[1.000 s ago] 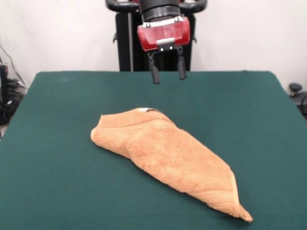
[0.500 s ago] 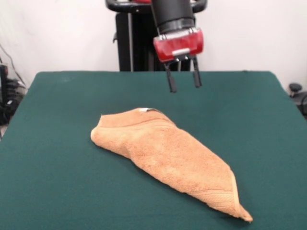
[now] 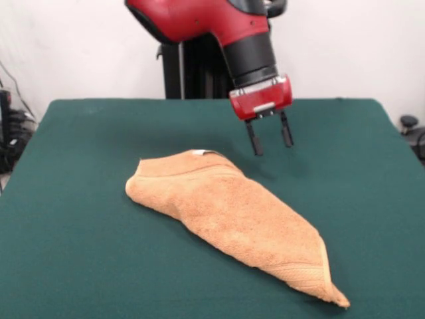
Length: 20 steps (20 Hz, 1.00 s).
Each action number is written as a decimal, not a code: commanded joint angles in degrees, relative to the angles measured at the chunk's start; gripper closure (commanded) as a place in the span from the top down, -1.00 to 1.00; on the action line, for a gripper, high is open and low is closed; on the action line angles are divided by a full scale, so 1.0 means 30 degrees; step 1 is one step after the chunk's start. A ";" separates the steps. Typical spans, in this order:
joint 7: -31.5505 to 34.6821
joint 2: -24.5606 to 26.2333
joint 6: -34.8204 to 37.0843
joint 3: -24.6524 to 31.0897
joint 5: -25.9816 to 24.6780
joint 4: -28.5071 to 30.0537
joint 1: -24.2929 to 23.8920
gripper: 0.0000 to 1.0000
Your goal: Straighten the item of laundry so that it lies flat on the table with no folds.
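Note:
The item of laundry (image 3: pixel 229 216), a light orange-tan towel, lies folded over on the dark green table (image 3: pixel 80 199). It forms a long wedge from the centre-left toward the near right, ending in a pointed corner with a woven band. A small white tag shows at its far edge. My gripper (image 3: pixel 271 140) hangs open above the table, its two dark fingers pointing down. It is just right of and behind the towel's far corner, not touching it.
The table's far edge meets a white wall. Dark cables and equipment sit off the table's left side (image 3: pixel 10 133), and a dark object stands past the right edge (image 3: pixel 408 123).
The gripper has moved to the right and lower, coming nearer the table beside the towel's far corner. More of the red arm now shows. The towel has not moved.

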 commanded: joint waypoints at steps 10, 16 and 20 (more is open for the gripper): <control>0.2284 0.0875 0.3951 0.3163 -0.0451 -0.4684 -0.1044 1.00; 0.2854 0.1451 0.3358 0.3543 -0.0762 -0.4467 -0.1799 1.00; 0.2783 0.2087 0.3148 0.3566 -0.1172 -0.4600 -0.2131 1.00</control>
